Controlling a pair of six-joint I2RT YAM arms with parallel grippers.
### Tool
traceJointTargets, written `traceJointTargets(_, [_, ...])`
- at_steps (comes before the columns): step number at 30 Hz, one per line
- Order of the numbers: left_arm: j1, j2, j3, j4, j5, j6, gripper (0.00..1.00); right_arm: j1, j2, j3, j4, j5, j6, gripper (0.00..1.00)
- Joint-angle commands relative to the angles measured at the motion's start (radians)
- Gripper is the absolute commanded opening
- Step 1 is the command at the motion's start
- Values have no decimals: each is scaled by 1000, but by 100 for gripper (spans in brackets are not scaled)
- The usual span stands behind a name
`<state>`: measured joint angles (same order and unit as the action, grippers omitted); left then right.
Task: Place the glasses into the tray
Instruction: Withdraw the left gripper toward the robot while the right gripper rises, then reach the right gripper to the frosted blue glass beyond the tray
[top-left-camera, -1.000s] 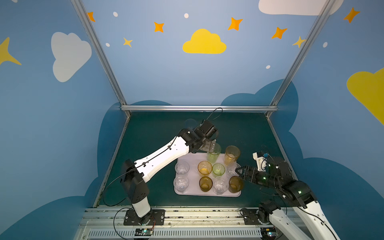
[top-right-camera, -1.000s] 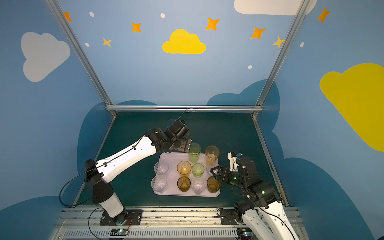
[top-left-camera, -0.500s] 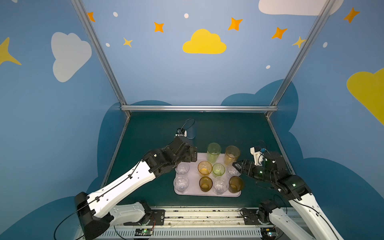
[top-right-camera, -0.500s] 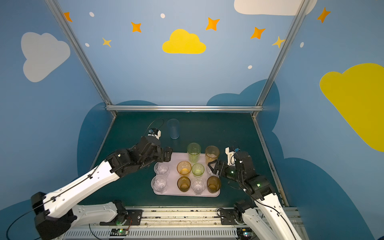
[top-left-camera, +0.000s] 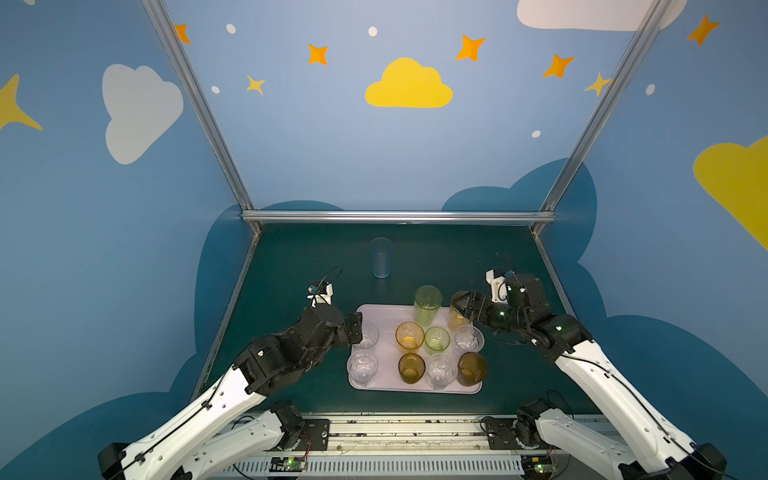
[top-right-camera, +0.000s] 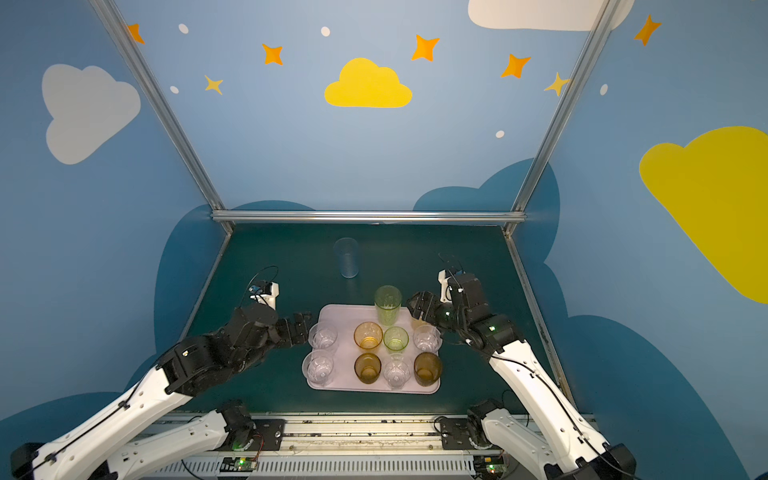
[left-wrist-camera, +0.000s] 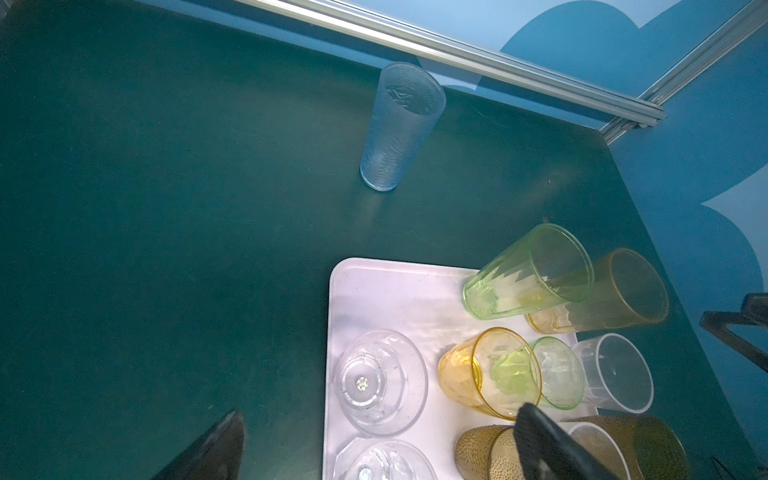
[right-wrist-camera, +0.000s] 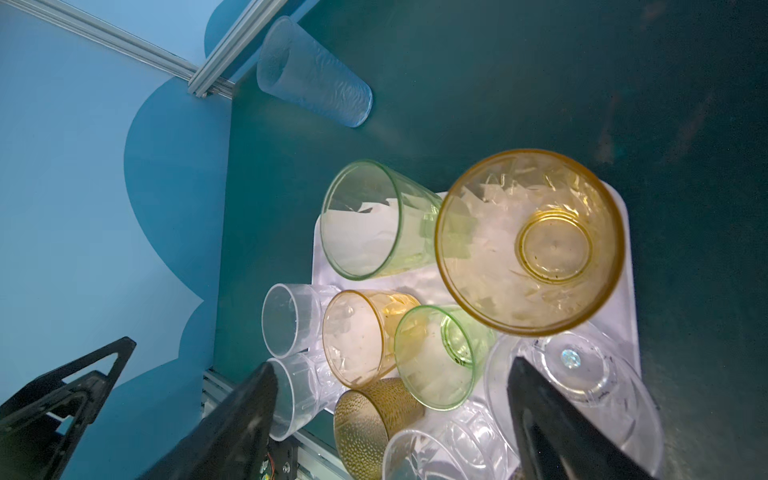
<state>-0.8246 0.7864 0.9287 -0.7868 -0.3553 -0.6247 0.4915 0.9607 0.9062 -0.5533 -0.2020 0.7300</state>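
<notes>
The pale pink tray (top-left-camera: 386, 318) (top-right-camera: 345, 316) lies near the front of the table and holds several glasses. Among them are a tall green one (top-left-camera: 427, 305) (right-wrist-camera: 365, 220), a tall amber one (right-wrist-camera: 530, 241) (left-wrist-camera: 611, 291), and short clear, amber, green and brown ones. A tall pale blue glass (top-left-camera: 381, 257) (top-right-camera: 345, 257) (left-wrist-camera: 399, 129) stands alone on the mat behind the tray. My left gripper (top-left-camera: 355, 328) (left-wrist-camera: 374, 449) is open and empty over the tray's left edge. My right gripper (top-left-camera: 462, 309) (right-wrist-camera: 395, 419) is open beside the tall amber glass, partly hiding it in both top views.
The dark green mat (top-left-camera: 449, 257) runs back to an aluminium rail (top-left-camera: 395, 216) and blue walls. Metal posts edge the table on both sides. The arm bases sit on a rail (top-left-camera: 395, 432) along the front.
My left arm has pulled back from the tall green glass to the tray's left edge; the glass stays standing on the tray. My right gripper has moved back and left to the tall amber glass.
</notes>
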Motion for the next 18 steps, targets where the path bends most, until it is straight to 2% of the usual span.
traceJointTargets(1, [19, -32, -12, -38, 16, 2, 100, 42, 16, 52, 39, 85, 7, 86])
traceJointTargets(7, [67, -78, -39, -13, 105, 5, 100, 120, 110, 138, 44, 142, 1, 86])
traceJointTargets(18, [116, -92, -53, -3, 262, 13, 100, 183, 385, 373, 66, 99, -33, 86])
